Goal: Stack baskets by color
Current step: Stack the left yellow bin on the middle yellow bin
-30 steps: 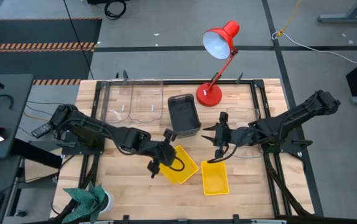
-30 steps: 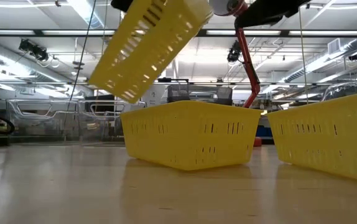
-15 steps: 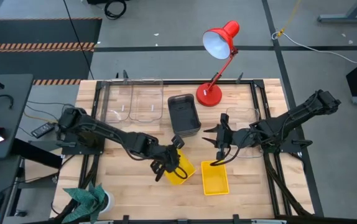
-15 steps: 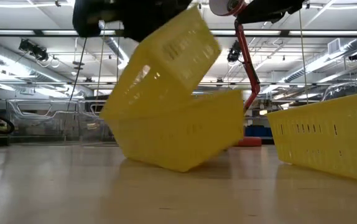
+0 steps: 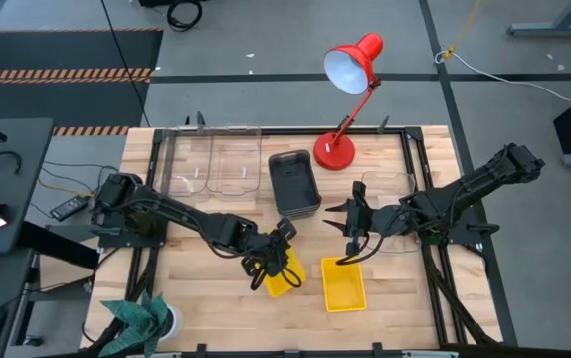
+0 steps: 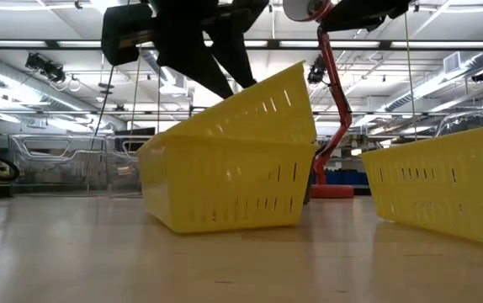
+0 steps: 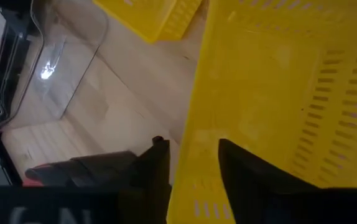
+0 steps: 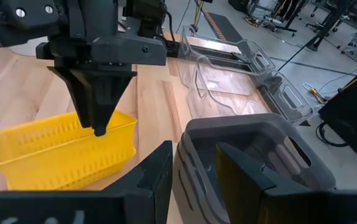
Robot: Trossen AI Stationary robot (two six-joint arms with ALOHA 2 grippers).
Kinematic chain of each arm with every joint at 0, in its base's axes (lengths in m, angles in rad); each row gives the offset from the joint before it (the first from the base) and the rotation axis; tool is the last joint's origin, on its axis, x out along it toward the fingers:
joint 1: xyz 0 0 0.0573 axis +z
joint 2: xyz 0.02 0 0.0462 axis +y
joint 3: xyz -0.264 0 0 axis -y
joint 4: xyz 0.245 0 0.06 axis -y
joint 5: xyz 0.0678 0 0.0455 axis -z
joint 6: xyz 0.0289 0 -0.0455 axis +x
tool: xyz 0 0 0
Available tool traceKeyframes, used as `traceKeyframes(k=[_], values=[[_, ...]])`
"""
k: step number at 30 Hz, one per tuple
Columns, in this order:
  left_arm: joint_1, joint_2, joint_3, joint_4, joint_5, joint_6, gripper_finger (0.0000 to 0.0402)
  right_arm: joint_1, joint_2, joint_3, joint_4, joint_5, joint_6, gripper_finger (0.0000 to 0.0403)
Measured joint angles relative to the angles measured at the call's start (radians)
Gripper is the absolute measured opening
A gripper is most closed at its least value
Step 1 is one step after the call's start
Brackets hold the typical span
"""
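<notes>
Left wrist view shows the left gripper [image 7: 188,168] with its jaws now parted astride the wall of the upper yellow basket [image 7: 278,93], let go where a second ago they pinched it; it has dropped crookedly into the lower yellow basket [image 6: 225,185], so yellow nesting is nearly done. Only the low view reveals that tilt. The right gripper [image 5: 346,239], jaws apart, waits over bare table near the third yellow basket [image 5: 343,284].

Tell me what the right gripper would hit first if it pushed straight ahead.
Probably the dark grey plastic basket, which fills the view just past the right gripper; how near it is remains unclear.
</notes>
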Motion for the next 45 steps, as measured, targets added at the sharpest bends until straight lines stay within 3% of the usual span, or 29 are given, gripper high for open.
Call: traceKeyframes(k=[6, 23, 28, 37, 45], values=[[0.007, -0.011, 0.038, -0.053, 0.018, -0.066, 0.0172, 0.000, 0.000, 0.000, -0.003, 0.000, 0.006, 0.0126], [0.062, 0.090, 0.055, -0.065, 0.072, -0.027, 0.0139, 0.000, 0.000, 0.000, 0.025, -0.001, 0.000, 0.0126], [0.067, 0.096, 0.055, -0.064, 0.102, -0.019, 0.0106, 0.000, 0.000, 0.000, 0.024, -0.009, 0.002, 0.0126], [0.074, 0.096, 0.055, -0.068, 0.193, -0.071, 0.0010, 0.000, 0.000, 0.000, 0.024, -0.009, 0.002, 0.0126], [0.078, 0.089, 0.056, -0.094, 0.235, -0.118, 0.0007, 0.000, 0.000, 0.000, 0.034, -0.011, -0.002, 0.0126]])
